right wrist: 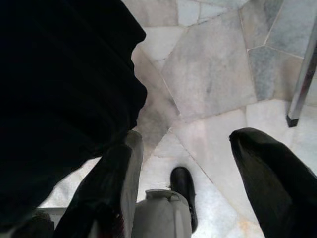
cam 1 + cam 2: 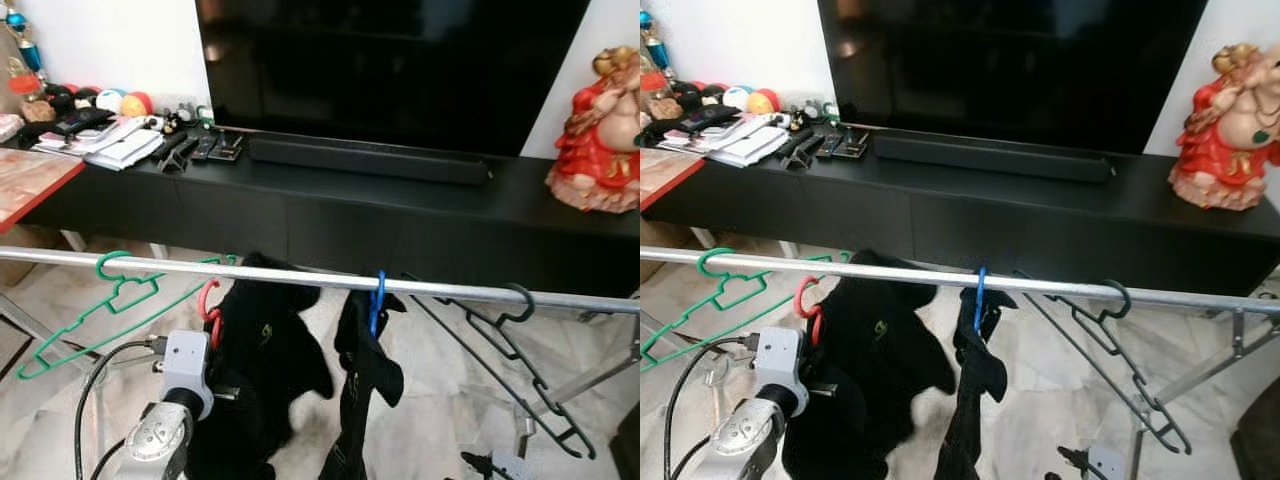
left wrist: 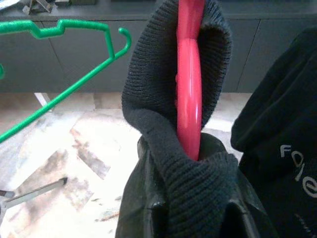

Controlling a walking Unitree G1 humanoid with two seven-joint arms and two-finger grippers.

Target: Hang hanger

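Left tool [image 3: 190, 198] is clenched on the red hanger [image 3: 189, 79] through the knitted collar of a black garment [image 2: 262, 370], the ribbed cloth bunched between its black fingers [image 3: 143, 203] in the left wrist view. From the head camera the silver left arm [image 2: 170, 410] rises from the lower left of the frame, and the hanger's red hook [image 2: 210, 300] sits just under the metal rail [image 2: 430, 286] — close to it, though whether it touches the rail cannot be told. The black garment hangs from that hanger, below the rail at lower centre.

On the rail, left of the red hook, a green hanger [image 2: 100, 310] hangs tilted toward the lower left. Right of centre a blue hanger hook [image 2: 377, 300] is over the rail with a narrow black garment [image 2: 365, 390] dangling from it, and further right a dark grey hanger [image 2: 520, 350] hangs slanted toward the lower right.

Right tool [image 1: 185, 163] hangs low with its two black fingers [image 1: 267, 168] spread apart and nothing between them — the right wrist view looks down on pale marble floor tiles [image 1: 213, 74] and black cloth beside it.

Behind the rail, a long black desk [image 2: 330, 200] crosses the upper half of the frame, carrying a large dark television [image 2: 400, 60], a black soundbar [image 2: 370, 160], remotes and papers [image 2: 125, 145] at upper left, and a red figurine [image 2: 600, 135] at upper right.
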